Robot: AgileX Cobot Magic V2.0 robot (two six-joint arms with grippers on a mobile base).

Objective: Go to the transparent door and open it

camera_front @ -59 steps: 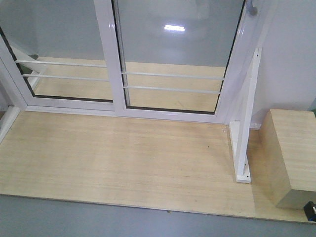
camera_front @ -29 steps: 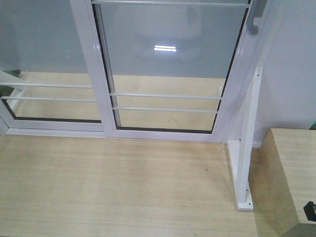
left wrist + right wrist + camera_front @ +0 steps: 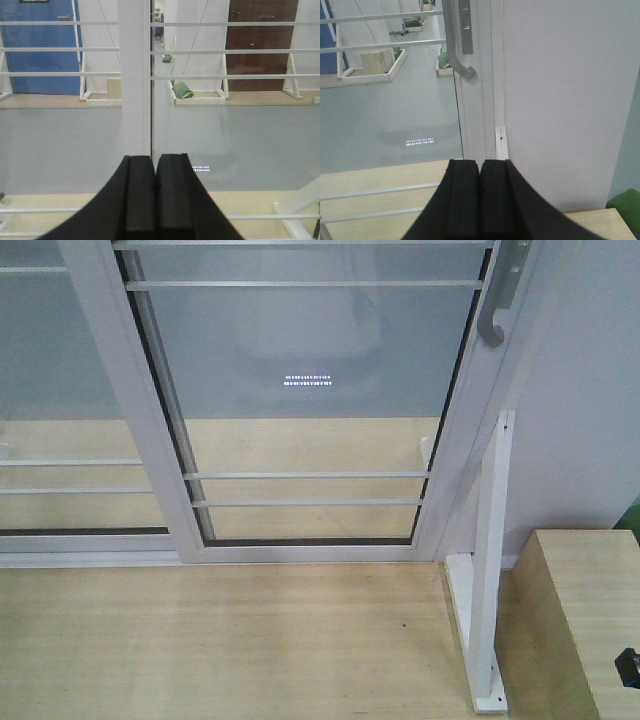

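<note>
Facing door, dead ahead; handle on its R edge. L gripper & R gripper both pinched closed, empty. Prob heavy, stiff, slick, breakable: pull at handle w/ R gripper, never press mid-panel

The transparent door is clear, glossy glass that mirrors a bright light. It sits in a smooth, shiny white frame with thin white bars. Its handle looks like satin silver metal. The floor and the box show pale, smooth wood grain. The left pincer and right pincer are matt black.
</note>
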